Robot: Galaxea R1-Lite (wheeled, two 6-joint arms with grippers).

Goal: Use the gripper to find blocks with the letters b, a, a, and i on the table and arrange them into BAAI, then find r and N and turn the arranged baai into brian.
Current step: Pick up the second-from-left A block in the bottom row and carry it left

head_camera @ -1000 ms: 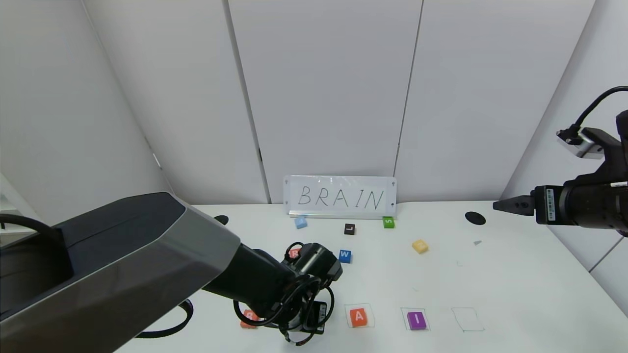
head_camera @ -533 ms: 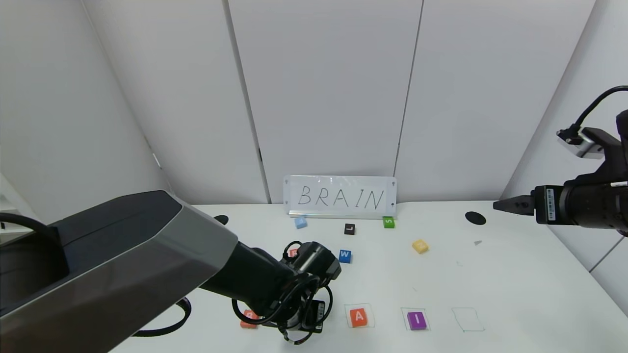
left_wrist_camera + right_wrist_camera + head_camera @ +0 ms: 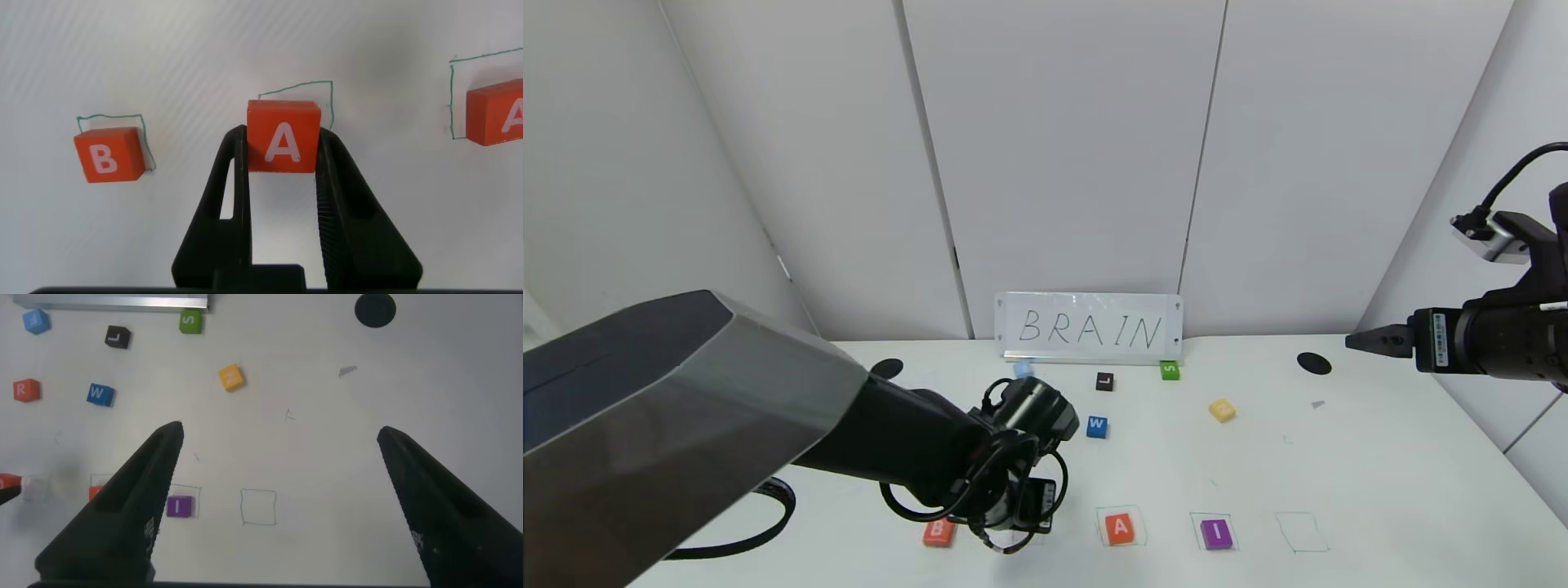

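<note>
Left fingers: the left gripper has its black fingers clamped on both sides of an orange-red A block, held above a pen-drawn outline on the desk.
Beside it: the B block lies in its own outline; another A block sits in the next square.
Farther along the row: the purple I block in its square, then an empty drawn square.
Right fingers: the right gripper hangs spread wide, empty, high over the desk's right side.
Loose pieces: R, blue W, yellow N, black L, green S.
Back edge: a BRAIN sign.
</note>
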